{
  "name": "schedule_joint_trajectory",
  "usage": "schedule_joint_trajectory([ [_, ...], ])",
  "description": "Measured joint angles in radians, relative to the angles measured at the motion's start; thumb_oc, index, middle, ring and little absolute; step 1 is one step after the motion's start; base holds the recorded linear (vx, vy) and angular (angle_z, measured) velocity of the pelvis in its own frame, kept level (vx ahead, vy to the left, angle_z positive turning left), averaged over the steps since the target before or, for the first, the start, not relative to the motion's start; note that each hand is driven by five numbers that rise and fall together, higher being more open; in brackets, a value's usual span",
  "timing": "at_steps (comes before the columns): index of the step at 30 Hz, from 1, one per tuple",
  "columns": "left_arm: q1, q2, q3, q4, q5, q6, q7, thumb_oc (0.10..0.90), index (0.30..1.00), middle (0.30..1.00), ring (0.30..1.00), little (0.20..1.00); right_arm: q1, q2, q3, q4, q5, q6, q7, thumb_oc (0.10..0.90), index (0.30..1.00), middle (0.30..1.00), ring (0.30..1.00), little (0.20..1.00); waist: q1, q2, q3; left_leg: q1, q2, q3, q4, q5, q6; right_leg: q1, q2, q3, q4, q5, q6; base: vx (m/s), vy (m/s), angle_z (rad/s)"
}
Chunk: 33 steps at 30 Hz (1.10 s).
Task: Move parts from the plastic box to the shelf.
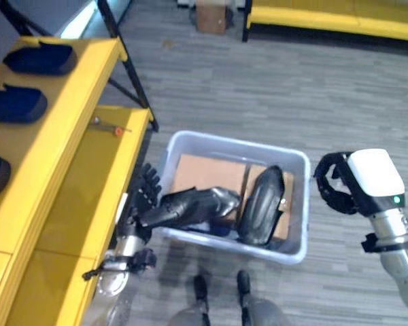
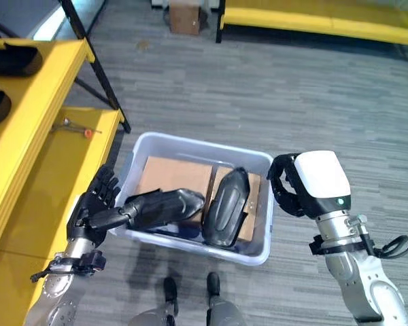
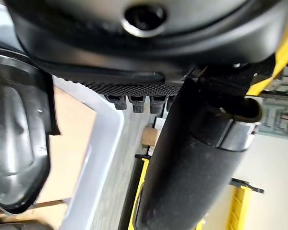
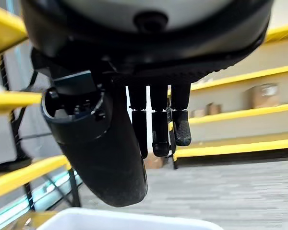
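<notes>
Two dark parts lie in the plastic box (image 1: 296,204) on a cardboard liner (image 1: 204,173).

Left eye view: the left hand (image 1: 144,197) sits at the box's 9 o'clock rim, fingers fanned straight, its thumb above the end of the long glossy part (image 1: 194,206) that leans on that wall. An oval part (image 1: 262,204) lies at 3 o'clock of it, tilted against the liner. The yellow shelf (image 1: 88,156) stands at 9 o'clock of the box, with dark blue parts (image 1: 39,58) already on its upper tier.

Right eye view: the right hand (image 2: 289,185) hangs just outside the box's 3 o'clock wall, fingers curled closed, holding nothing. A small tool (image 2: 75,128) lies on the lower shelf tier.

Left wrist view: short straight fingertips (image 3: 137,103) show past the palm, above the box rim (image 3: 103,153); the glossy part fills the side. No closed grip evident.

Right wrist view: fingers (image 4: 158,124) are curled, empty.

Risk, as judged: the left hand has neither contact nor a hold. Lifting now would leave the slick part in the box. Hand is near the shelf edge; a swing could strike it.
</notes>
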Motion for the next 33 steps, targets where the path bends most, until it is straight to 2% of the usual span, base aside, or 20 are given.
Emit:
schedule_joint_trajectory([
  [5, 0.031, -0.033, 0.002, 0.007, 0.001, 0.000, -0.001, 0.900, 1.000, 1.000, 1.000, 1.000, 0.035, 0.010, 0.000, 0.000, 0.001, -0.013, 0.000, 0.400, 0.300, 0.300, 0.300, 0.300, -0.012, -0.002, -0.041, 0.013, 0.001, 0.016, 0.000, -0.008, -0.001, 0.013, 0.002, 0.016, -0.014, 0.005, 0.001, 0.01, -0.024, -0.08],
  [11, 0.049, -0.033, 0.002, 0.017, 0.001, 0.007, -0.017, 0.900, 1.000, 1.000, 1.000, 1.000, 0.039, 0.021, 0.001, -0.002, 0.022, -0.025, 0.000, 0.412, 0.316, 0.316, 0.316, 0.316, -0.013, -0.001, -0.048, 0.019, 0.002, 0.028, -0.004, -0.019, -0.006, 0.013, 0.004, 0.033, -0.014, 0.009, 0.002, 0.02, -0.014, -0.08],
  [12, 0.067, -0.033, 0.001, 0.017, 0.001, 0.008, -0.018, 0.900, 1.000, 1.000, 1.000, 1.000, 0.048, 0.022, 0.001, -0.003, 0.029, -0.025, 0.000, 0.602, 0.583, 0.583, 0.583, 0.583, -0.014, -0.001, -0.057, 0.020, 0.002, 0.029, -0.004, -0.022, -0.006, 0.013, 0.004, 0.036, -0.014, 0.009, 0.002, 0.02, -0.001, -0.07],
  [13, 0.072, -0.033, 0.001, 0.017, 0.001, 0.010, -0.018, 0.900, 1.000, 1.000, 1.000, 1.000, 0.048, 0.024, 0.001, -0.003, 0.040, -0.025, -0.001, 0.900, 1.000, 1.000, 1.000, 1.000, -0.015, -0.002, -0.057, 0.022, 0.002, 0.031, -0.004, -0.022, -0.005, 0.014, 0.004, 0.037, -0.014, 0.009, 0.003, 0.02, 0.002, -0.06],
  [17, 0.076, -0.034, 0.001, 0.017, 0.001, 0.018, -0.018, 0.900, 1.000, 1.000, 1.000, 1.000, 0.049, 0.057, 0.001, -0.003, 0.051, -0.025, -0.003, 0.900, 1.000, 1.000, 1.000, 1.000, -0.014, -0.001, -0.057, 0.023, 0.002, 0.032, -0.004, -0.020, -0.001, 0.015, 0.004, 0.038, -0.014, 0.009, 0.003, 0.00, 0.000, 0.00],
  [26, 0.078, -0.034, -0.002, 0.019, 0.002, 0.018, -0.016, 0.900, 1.000, 1.000, 1.000, 1.000, 0.044, 0.174, 0.044, 0.010, 0.217, -0.010, -0.006, 0.900, 1.000, 1.000, 1.000, 1.000, -0.017, 0.001, -0.057, 0.013, 0.002, 0.030, -0.004, -0.024, -0.008, 0.008, 0.004, 0.037, -0.014, 0.009, 0.003, -0.02, 0.005, 0.00],
  [30, 0.079, -0.034, -0.008, 0.023, 0.002, 0.018, -0.014, 0.900, 1.000, 1.000, 1.000, 1.000, 0.045, 0.177, 0.099, 0.039, 0.245, 0.006, -0.004, 0.900, 1.000, 1.000, 1.000, 1.000, -0.012, 0.006, -0.057, -0.005, 0.002, 0.030, -0.004, -0.018, -0.001, -0.007, 0.004, 0.037, -0.014, 0.009, 0.003, -0.08, 0.027, 0.01],
  [31, 0.067, -0.011, -0.030, 0.032, 0.002, 0.018, -0.011, 0.900, 1.000, 1.000, 1.000, 1.000, 0.011, 0.177, 0.133, 0.099, 0.265, 0.019, -0.006, 0.900, 1.000, 1.000, 1.000, 1.000, -0.011, 0.023, -0.051, -0.042, -0.001, 0.030, 0.000, -0.002, 0.005, -0.048, 0.000, 0.035, -0.012, 0.016, 0.005, -0.09, 0.049, 0.04],
  [33, 0.062, -0.014, -0.042, 0.045, 0.002, 0.018, -0.011, 0.900, 1.000, 1.000, 1.000, 1.000, -0.006, 0.178, 0.147, 0.128, 0.274, 0.031, -0.005, 0.900, 1.000, 1.000, 1.000, 1.000, -0.007, 0.041, -0.039, -0.058, -0.003, 0.031, 0.000, 0.002, 0.007, -0.065, -0.002, 0.033, -0.010, 0.018, 0.007, -0.09, 0.041, 0.02],
])
